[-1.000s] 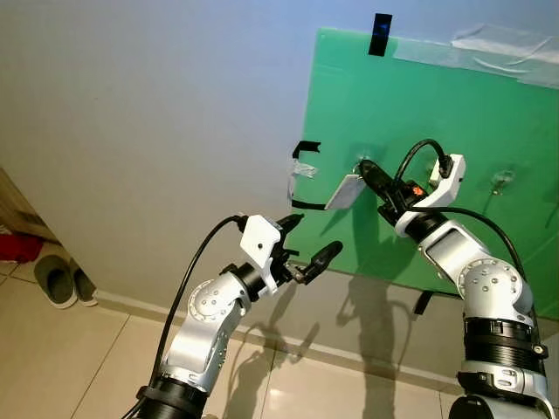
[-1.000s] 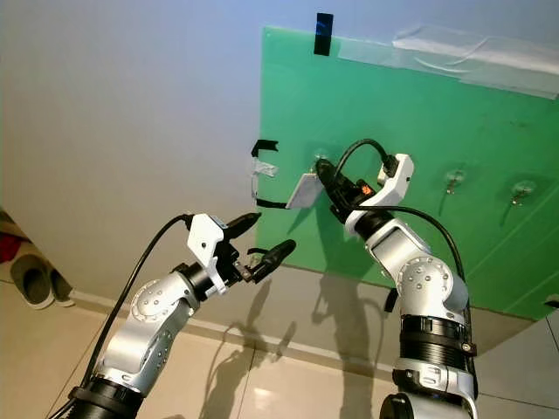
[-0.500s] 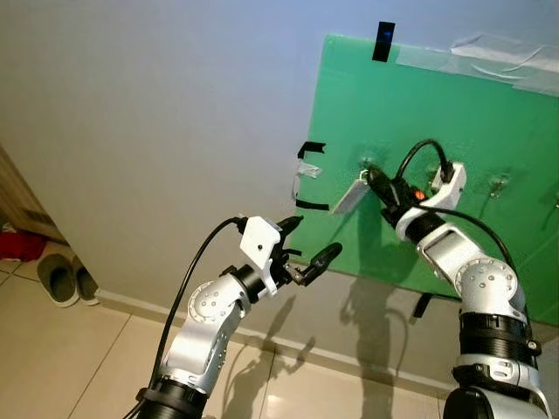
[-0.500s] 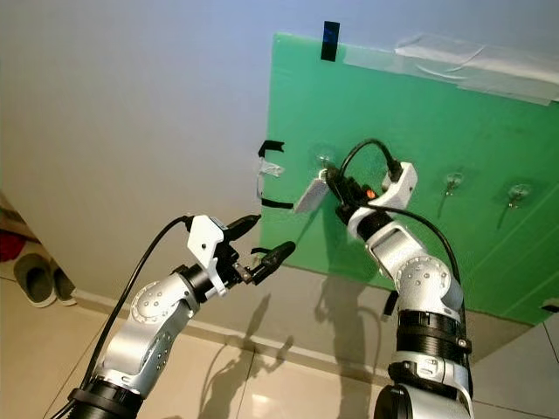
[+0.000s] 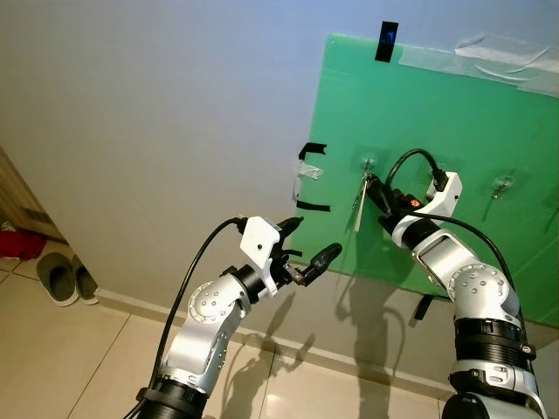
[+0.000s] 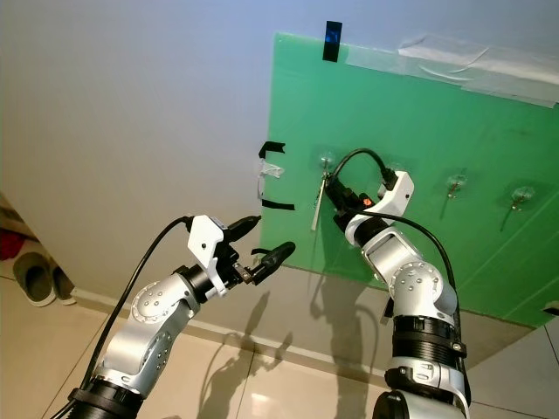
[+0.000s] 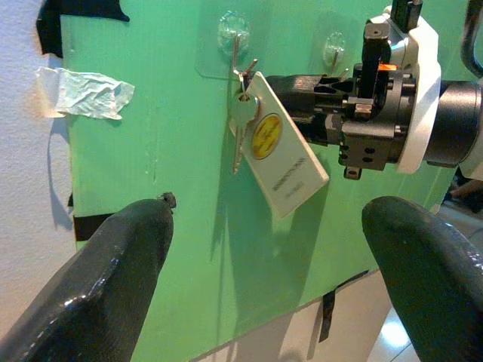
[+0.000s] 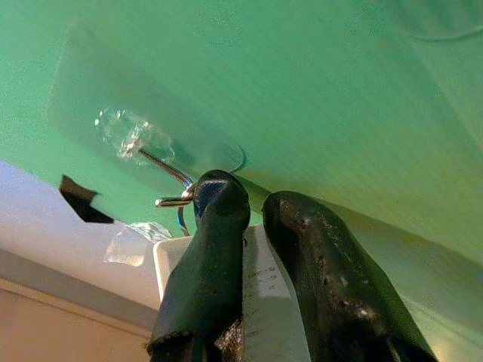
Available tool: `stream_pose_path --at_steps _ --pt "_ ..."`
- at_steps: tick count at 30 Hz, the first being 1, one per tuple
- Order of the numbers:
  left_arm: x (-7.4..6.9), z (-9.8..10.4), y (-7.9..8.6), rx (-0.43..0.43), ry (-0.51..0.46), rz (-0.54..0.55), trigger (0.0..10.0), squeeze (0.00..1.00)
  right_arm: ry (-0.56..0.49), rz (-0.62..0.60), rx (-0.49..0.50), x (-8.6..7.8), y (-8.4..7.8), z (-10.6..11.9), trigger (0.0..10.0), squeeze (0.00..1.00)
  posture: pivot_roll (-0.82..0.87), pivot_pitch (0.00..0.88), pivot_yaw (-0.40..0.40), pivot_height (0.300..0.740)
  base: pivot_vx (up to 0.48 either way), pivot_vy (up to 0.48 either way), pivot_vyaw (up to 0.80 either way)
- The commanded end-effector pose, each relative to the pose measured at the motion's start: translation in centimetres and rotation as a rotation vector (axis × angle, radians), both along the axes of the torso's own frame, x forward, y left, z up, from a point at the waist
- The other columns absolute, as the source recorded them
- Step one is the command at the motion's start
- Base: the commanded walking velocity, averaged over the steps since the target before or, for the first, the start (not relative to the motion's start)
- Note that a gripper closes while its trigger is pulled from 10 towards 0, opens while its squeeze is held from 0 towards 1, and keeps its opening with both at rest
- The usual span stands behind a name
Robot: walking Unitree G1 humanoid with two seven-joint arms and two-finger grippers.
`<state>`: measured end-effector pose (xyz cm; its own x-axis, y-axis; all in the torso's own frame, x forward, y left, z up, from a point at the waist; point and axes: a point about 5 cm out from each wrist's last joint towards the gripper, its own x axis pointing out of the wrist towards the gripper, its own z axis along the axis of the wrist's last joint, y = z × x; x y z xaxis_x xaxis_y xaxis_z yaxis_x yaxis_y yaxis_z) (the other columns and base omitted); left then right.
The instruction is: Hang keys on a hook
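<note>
My right end effector (image 8: pixel 253 226) has let go of the white tag (image 7: pixel 283 162) of the keys (image 7: pixel 240 121), whose ring seems already on the clear hook (image 7: pixel 234 38); only drawing back remains.

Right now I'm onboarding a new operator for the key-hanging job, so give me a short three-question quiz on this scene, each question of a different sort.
1. True or false: the key ring of the keys is looped over the clear hook on the green board.
2. Multiple choice: the right gripper is A) open beside the board, B) shut on the white tag, C) resting on the floor.
3. Fill the gap: the left gripper hovers with its fingers ____, away from the board.

Key: 1 true; 2 A; 3 open.
</note>
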<state>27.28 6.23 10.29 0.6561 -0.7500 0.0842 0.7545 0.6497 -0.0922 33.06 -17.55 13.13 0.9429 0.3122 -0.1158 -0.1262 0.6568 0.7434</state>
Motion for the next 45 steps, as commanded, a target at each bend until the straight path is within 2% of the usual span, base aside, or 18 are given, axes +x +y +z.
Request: stream_pose_path --at_steps 1,2,8,11,12,13,15,16,22,26,36,37,39,40,41,45 --pt "0.1 0.5 -0.2 -0.002 -0.018 -0.010 10.0 0.00 0.054 -0.085 -0.087 -0.4 -1.6 -1.1 10.0 1.00 -0.07 0.000 -0.026 0.740 0.000 0.000 0.00" --pt "0.1 0.5 -0.2 -0.002 -0.018 -0.008 10.0 0.00 0.021 -0.086 -0.132 -0.5 -1.4 -0.6 10.0 1.00 -0.06 0.000 -0.028 0.740 0.000 0.000 0.00" --pt "0.0 0.6 -0.2 -0.002 -0.019 -0.007 10.0 0.00 -0.009 -0.067 -0.188 -0.7 -1.1 -0.3 10.0 1.00 -0.07 0.000 -0.029 0.740 0.000 0.000 0.00" --pt "0.1 0.6 -0.2 -0.004 -0.020 -0.004 10.0 0.00 -0.056 -0.093 -0.301 -0.9 -1.2 0.0 10.0 1.00 -0.07 0.000 -0.029 0.740 0.000 0.000 0.00" --pt "0.1 0.6 -0.2 -0.004 -0.020 -0.004 10.0 0.00 -0.056 -0.093 -0.301 -0.9 -1.2 0.0 10.0 1.00 -0.07 0.000 -0.029 0.740 0.000 0.000 0.00" --pt "0.1 0.7 -0.2 -0.005 -0.021 -0.003 10.0 0.00 -0.093 -0.109 -0.394 -0.9 -1.4 0.3 10.0 1.00 -0.07 0.000 -0.030 0.740 0.000 0.000 0.00" --pt "0.2 0.7 -0.2 -0.006 -0.023 -0.003 10.0 0.00 -0.124 -0.118 -0.469 -1.0 -1.5 0.5 10.0 1.00 -0.07 0.000 -0.028 0.740 0.000 0.000 0.00" --pt "0.2 0.7 -0.2 -0.006 -0.023 -0.003 10.0 0.00 -0.124 -0.118 -0.469 -1.0 -1.5 0.5 10.0 1.00 -0.07 0.000 -0.028 0.740 0.000 0.000 0.00" --pt "0.2 0.8 -0.2 -0.005 -0.028 -0.006 10.0 0.00 -0.200 -0.125 -0.627 -1.4 -1.4 0.9 10.0 1.00 -0.07 0.000 -0.028 0.740 0.000 0.000 0.00" --pt "0.3 0.8 -0.2 -0.003 -0.031 -0.006 10.0 0.00 -0.262 -0.136 -0.769 -1.7 -1.3 1.1 10.0 1.00 -0.07 0.000 -0.029 0.740 0.000 0.000 0.00" --pt "0.3 0.7 -0.1 0.001 -0.032 -0.007 10.0 0.00 -0.342 -0.216 -0.922 -2.1 -2.2 1.6 10.0 1.00 -0.07 0.000 -0.027 0.740 0.000 0.000 0.00" --pt "0.4 0.6 0.1 0.022 -0.037 0.016 10.0 0.00 -0.358 -0.238 -0.958 -2.5 -2.4 1.7 10.0 1.00 -0.07 0.000 -0.027 0.740 0.000 0.000 0.00" --pt "0.8 0.1 1.6 0.085 -0.031 0.128 10.0 0.00 -0.347 -0.293 -1.011 -4.5 -3.2 1.1 10.0 1.00 -0.08 0.000 -0.024 0.740 0.000 0.000 0.00" --pt "0.8 0.1 1.6 0.085 -0.031 0.128 10.0 0.00 -0.347 -0.293 -1.011 -4.5 -3.2 1.1 10.0 1.00 -0.08 0.000 -0.024 0.740 0.000 0.000 0.00" --pt "0.9 0.0 3.0 0.108 -0.036 0.213 10.0 0.00 -0.335 -0.306 -1.025 -6.0 -3.4 0.5 10.0 1.00 -0.08 0.000 -0.023 0.740 0.000 0.000 0.00" --pt "0.7 -0.1 4.6 0.099 0.021 0.301 10.0 0.00 -0.333 -0.314 -1.038 -8.2 -3.3 -0.2 10.0 1.00 -0.09 0.000 -0.016 0.740 0.000 0.000 0.00"
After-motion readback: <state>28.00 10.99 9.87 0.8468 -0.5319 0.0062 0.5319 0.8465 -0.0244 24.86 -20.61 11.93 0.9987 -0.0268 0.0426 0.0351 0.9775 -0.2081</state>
